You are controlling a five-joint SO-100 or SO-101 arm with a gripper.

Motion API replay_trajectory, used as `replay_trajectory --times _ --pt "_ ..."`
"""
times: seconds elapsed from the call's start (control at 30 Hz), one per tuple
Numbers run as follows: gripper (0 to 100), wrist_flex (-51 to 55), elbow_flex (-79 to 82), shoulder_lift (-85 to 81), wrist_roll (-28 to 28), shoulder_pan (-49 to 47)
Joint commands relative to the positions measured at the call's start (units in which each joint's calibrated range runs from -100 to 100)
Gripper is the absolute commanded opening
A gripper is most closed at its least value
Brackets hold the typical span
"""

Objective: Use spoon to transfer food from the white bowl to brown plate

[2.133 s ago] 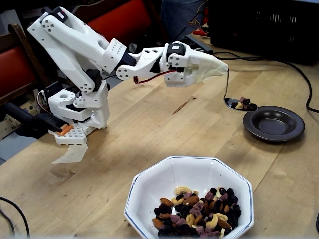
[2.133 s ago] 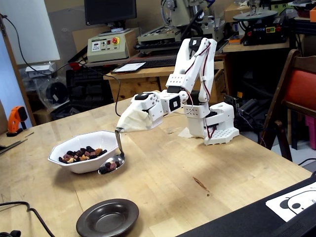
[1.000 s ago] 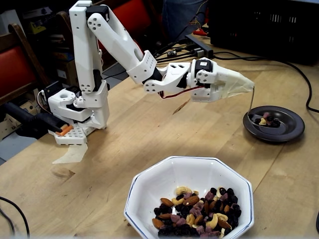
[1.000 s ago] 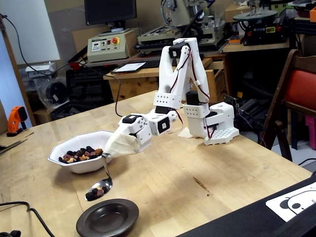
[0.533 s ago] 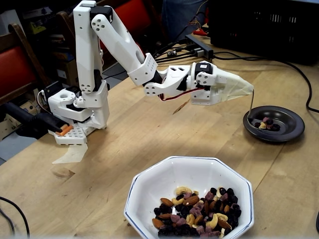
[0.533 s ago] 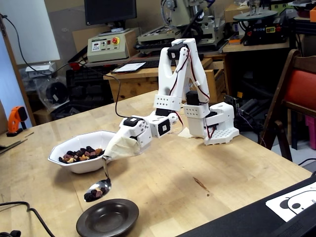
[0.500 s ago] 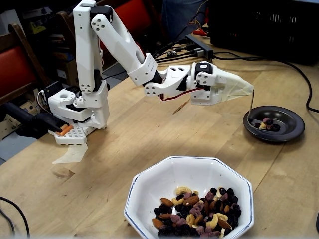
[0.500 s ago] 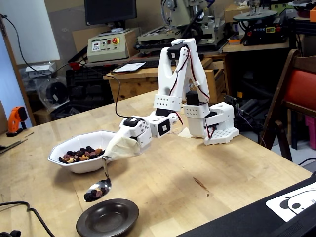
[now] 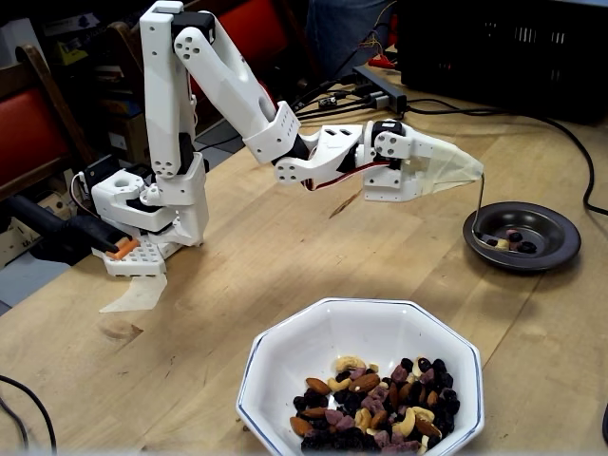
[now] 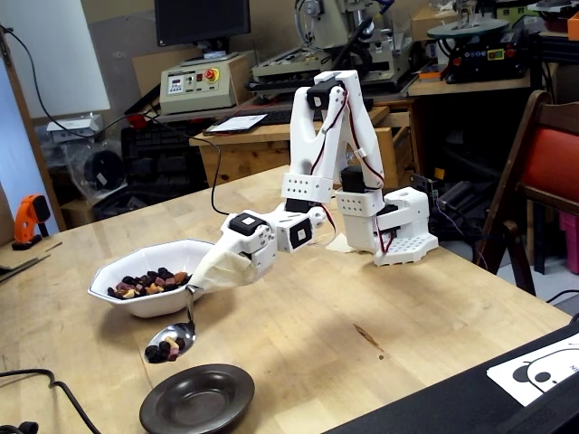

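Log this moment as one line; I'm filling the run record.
phase: tipping over plate | gripper: shut on spoon | food: on tilted spoon | brown plate: empty in this view | white bowl: still holds mix

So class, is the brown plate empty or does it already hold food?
Empty. In a fixed view the brown plate looks bare, with the loaded spoon above it; in another, pieces appear over the plate, on the spoon.

Workshop clutter around a wooden table

A monitor stands at twelve o'clock, a red-cushioned chair at three o'clock.
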Motion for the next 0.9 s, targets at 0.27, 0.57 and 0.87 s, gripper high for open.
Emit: replay_trajectory --times 0.27,0.57,0.87 --pt "2 -0.8 -2.5 -1.6 3.8 -0.5" --pt "2 -0.8 -2.5 -1.6 6.4 -0.5" --pt "2 -0.8 -2.5 -1.6 8.1 -0.5"
